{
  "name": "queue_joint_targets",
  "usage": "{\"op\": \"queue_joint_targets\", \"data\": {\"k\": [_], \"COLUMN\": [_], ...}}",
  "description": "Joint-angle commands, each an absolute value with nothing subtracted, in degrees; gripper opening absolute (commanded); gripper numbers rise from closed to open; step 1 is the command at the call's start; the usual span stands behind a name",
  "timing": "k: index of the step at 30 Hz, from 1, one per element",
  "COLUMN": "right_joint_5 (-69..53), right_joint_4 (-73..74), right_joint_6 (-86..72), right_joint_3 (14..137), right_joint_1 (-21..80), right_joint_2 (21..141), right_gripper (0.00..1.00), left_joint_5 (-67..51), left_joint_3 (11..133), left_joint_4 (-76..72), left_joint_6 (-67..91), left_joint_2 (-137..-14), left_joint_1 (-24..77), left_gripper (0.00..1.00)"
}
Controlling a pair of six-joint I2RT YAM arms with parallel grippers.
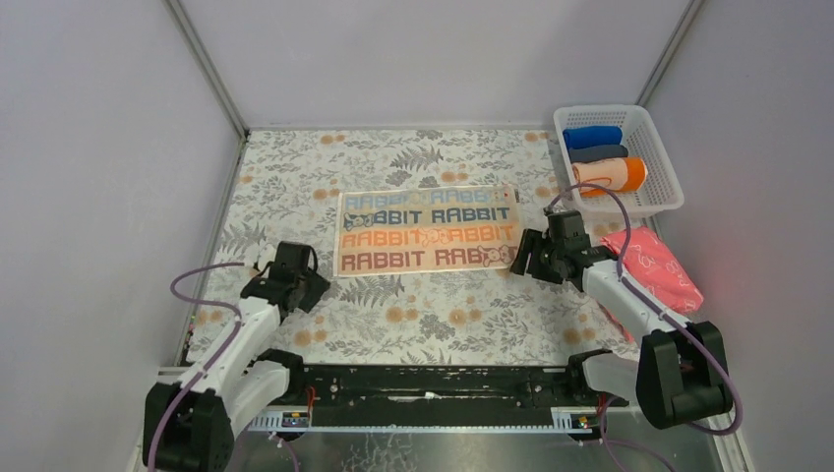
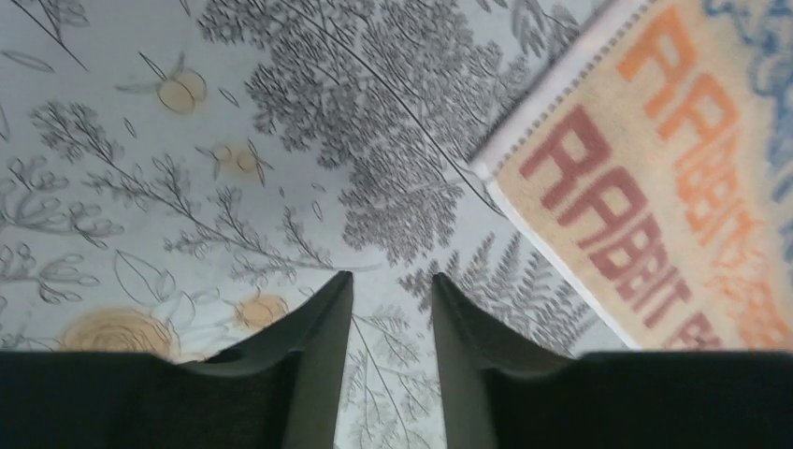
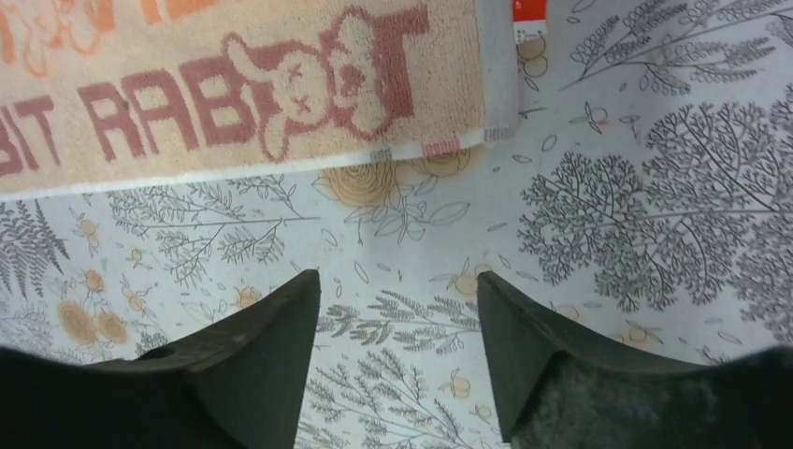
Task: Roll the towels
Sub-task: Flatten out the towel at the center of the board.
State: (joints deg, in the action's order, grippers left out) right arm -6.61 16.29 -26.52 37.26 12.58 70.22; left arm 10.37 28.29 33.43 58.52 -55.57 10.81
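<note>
A pale peach towel (image 1: 428,231) printed with rows of RABBIT lettering lies flat and unrolled in the middle of the table. Its near-left corner shows in the left wrist view (image 2: 655,178), its near-right corner with a rabbit picture in the right wrist view (image 3: 243,84). A rolled orange-and-cream towel (image 1: 612,175) lies in the white basket (image 1: 657,205). My left gripper (image 1: 311,279) (image 2: 392,279) is open a little over bare tablecloth, just off the near-left corner. My right gripper (image 1: 521,258) (image 3: 397,277) is open wider over bare tablecloth, just off the near-right corner. Neither holds anything.
The basket at the back right also holds a blue roll (image 1: 593,137) and a dark grey roll (image 1: 598,153). A pink cloth with white outlines (image 1: 654,267) lies at the right edge beside my right arm. Grey walls close in the table on three sides.
</note>
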Motion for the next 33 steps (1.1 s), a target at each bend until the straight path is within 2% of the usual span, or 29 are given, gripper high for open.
{"op": "queue_joint_targets", "data": {"k": [1,4,7,17,23,33], "right_joint_5": [-6.0,-3.55,-3.65,-6.43,-6.88,-8.12], "right_joint_4": [18.66,18.48,16.91,11.8,13.11,18.52], "right_joint_6": [-27.26,-25.68,-24.86,-24.53,-25.52,-27.29], "right_joint_3": [38.46,40.37,43.95,54.11,52.19,42.56], "right_joint_1": [12.42,12.42,12.47,12.42,12.4,12.44], "right_joint_2": [64.57,64.66,68.59,87.85,92.46,87.86], "right_gripper": [0.72,0.73,0.73,0.72,0.73,0.74], "left_joint_5": [5.78,5.66,4.38,-1.0,-1.58,-2.64], "left_joint_3": [29.01,32.91,39.04,58.33,55.04,38.0], "left_joint_4": [34.02,35.46,34.04,28.46,26.89,26.29], "left_joint_6": [61.6,57.5,50.96,40.85,42.78,47.7], "left_joint_2": [-47.95,-48.18,-55.38,-90.04,-95.41,-87.21], "left_joint_1": [10.44,10.4,10.44,10.44,10.37,10.12], "left_gripper": [0.4,0.5,0.55,0.54,0.54,0.54]}}
